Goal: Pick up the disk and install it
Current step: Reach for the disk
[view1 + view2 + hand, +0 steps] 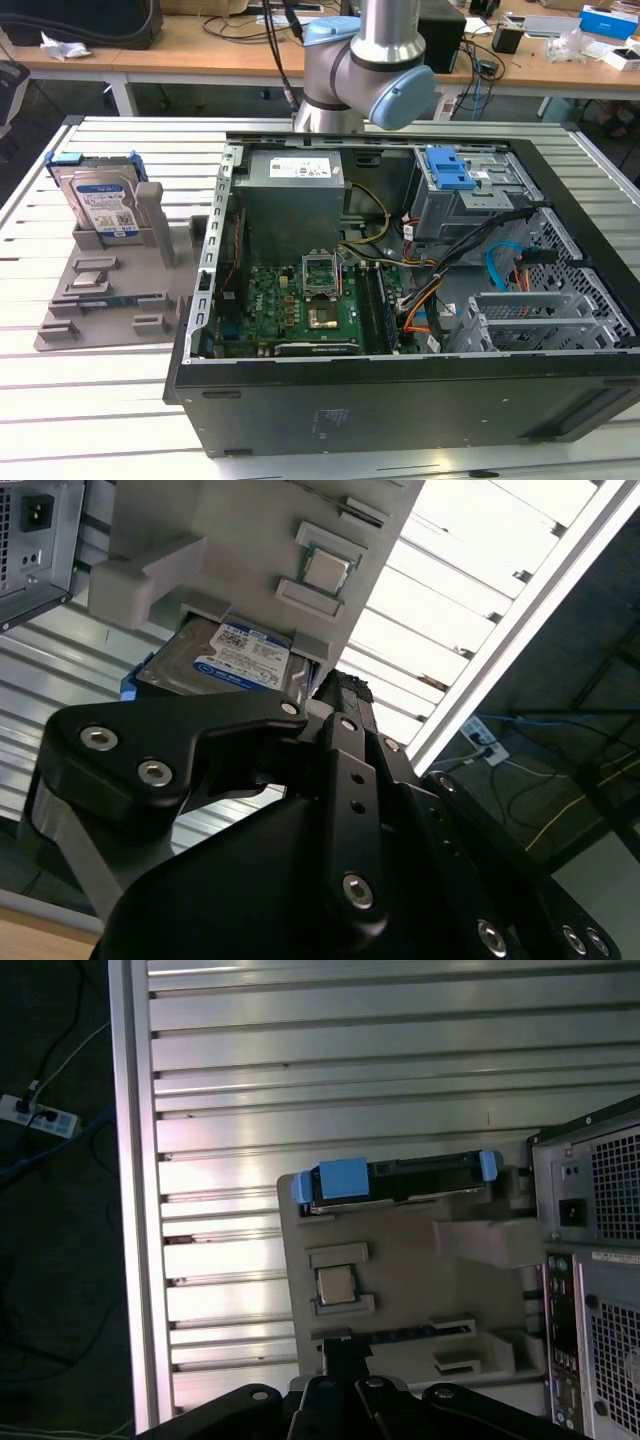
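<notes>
The disk (105, 205) stands upright on its edge in a slot of a grey holder tray (100, 290), at the exterior view's left, beside the open computer case (400, 400). It is silver-grey with a blue-and-white label and a bright blue bracket. The first wrist view looks down on the disk's upper edge (400, 1180) and on the holder tray (400, 1270). My gripper (335, 1350) hangs well above the tray, apart from the disk. In the second wrist view the disk's label (240, 655) shows just beyond the black gripper (340, 695).
The case lies open on the slatted metal table (100, 420), with a grey power-supply box (295, 190), a motherboard (300, 300), cables and a drive bay with a blue latch (450, 170) inside. The arm's joints (360, 70) rise behind the case. Desks stand beyond.
</notes>
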